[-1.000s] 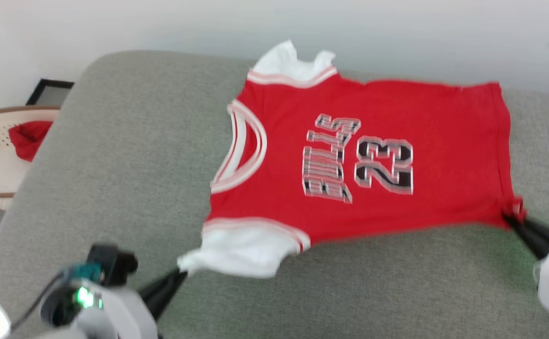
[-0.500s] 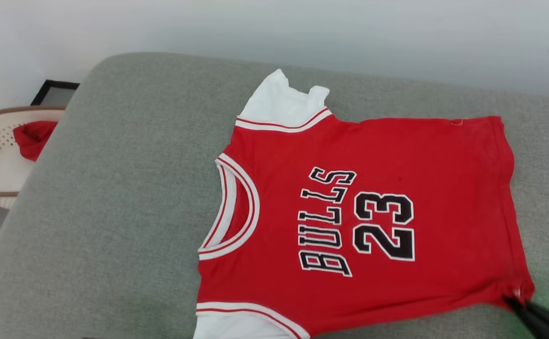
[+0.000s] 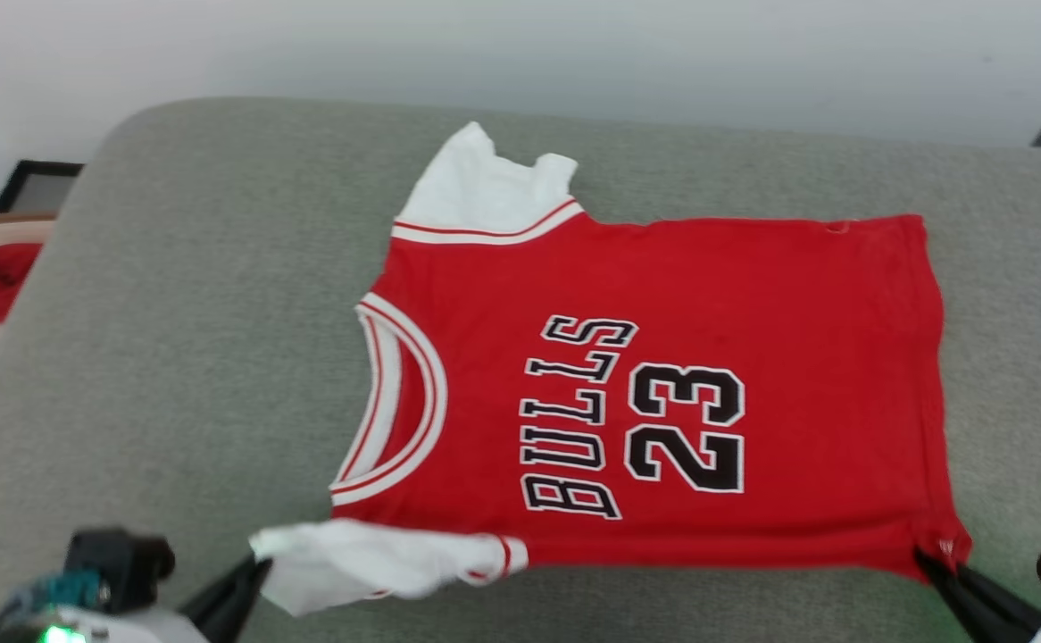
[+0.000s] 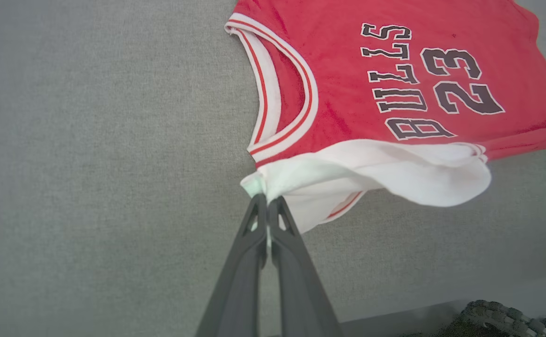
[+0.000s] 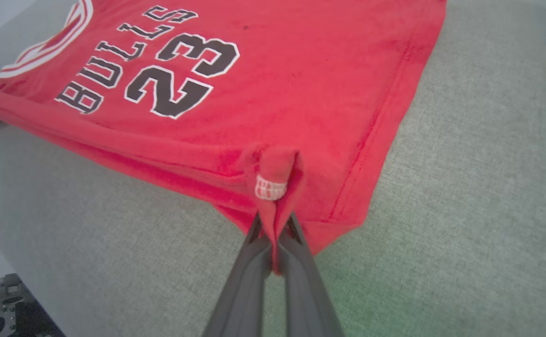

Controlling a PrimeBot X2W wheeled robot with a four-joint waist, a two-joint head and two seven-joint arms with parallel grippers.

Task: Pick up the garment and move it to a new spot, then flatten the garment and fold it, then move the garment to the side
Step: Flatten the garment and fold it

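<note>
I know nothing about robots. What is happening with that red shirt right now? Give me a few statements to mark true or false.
1. The left gripper pinches the shirt's white sleeve. True.
2. The right gripper is open, clear of the shirt. False: it is shut on a red hem corner.
3. The shirt lies print side up on a grey cushion. True.
4. The shirt is folded in half. False: it is spread out, unfolded.

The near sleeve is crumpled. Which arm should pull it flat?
Left. The left gripper is shut on the tip of that sleeve, while the right gripper pinches a hem corner of the shirt, away from it.
</note>
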